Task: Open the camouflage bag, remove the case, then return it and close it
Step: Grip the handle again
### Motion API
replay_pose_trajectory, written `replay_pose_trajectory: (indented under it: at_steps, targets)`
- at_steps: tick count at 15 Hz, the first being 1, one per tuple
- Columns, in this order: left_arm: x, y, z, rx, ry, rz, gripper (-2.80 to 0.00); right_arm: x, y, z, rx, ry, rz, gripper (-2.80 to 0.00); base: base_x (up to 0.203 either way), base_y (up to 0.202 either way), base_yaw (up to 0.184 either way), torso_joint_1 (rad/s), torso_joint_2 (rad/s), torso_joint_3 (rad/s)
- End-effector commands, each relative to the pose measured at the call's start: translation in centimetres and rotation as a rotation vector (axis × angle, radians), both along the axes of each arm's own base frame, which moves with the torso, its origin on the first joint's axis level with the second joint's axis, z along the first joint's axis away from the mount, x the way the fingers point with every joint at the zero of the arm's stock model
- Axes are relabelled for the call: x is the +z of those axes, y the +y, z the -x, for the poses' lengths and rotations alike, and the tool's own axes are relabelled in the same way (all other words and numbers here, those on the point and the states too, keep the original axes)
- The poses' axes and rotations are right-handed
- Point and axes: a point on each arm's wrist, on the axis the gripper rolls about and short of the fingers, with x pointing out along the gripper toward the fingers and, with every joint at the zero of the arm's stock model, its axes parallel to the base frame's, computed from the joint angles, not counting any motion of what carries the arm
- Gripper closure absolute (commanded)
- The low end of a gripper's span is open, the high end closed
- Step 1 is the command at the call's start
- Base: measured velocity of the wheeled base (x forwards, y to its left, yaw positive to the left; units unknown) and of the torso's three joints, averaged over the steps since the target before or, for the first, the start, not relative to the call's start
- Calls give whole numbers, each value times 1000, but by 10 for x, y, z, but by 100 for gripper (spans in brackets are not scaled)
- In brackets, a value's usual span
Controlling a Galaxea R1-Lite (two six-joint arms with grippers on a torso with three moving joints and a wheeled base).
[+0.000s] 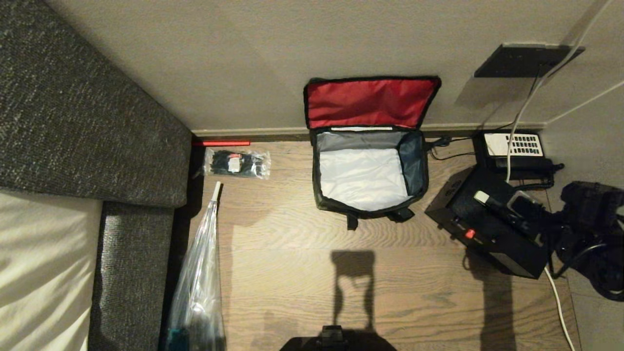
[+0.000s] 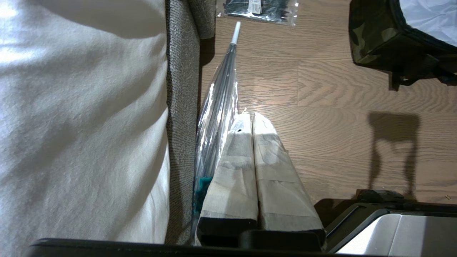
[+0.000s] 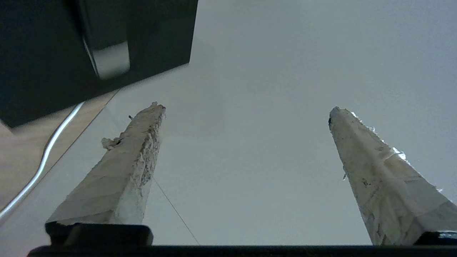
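Camouflage bag (image 1: 369, 195) open, empty; case (image 1: 492, 229) beside it; right gripper (image 3: 246, 114) spread

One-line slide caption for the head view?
Camouflage bag open and empty against the wall; black case on the floor beside it.

- We see the camouflage bag (image 1: 369, 175) standing open near the middle of the head view, on the wooden floor against the wall. Its red-lined lid leans back against the wall, and its pale grey interior lies bare and empty.
- We see the case (image 1: 490, 226), black and boxy, at the right of the frame, on the floor beside the bag and apart from it, turned at an angle, with a small red spot on its near edge.
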Motion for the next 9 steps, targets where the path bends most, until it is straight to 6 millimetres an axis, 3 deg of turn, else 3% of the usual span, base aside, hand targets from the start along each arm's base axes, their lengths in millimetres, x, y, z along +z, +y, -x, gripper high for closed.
replay_pose_trajectory:
  at_steps: [1,5,9]
  targets:
    - [0,0,0,1,-1,0,0,-11,20,-20,-5,-37,8,-280,0,0,0,0,0,0]
    - [-1,0,0,0,0,0,0,-21,23,-21,-66,-15,19,-280,0,0,0,0,0,0]
    - [-1,0,0,0,1,0,0,-45,25,-28,-81,20,-50,-280,0,0,0,0,0,0]
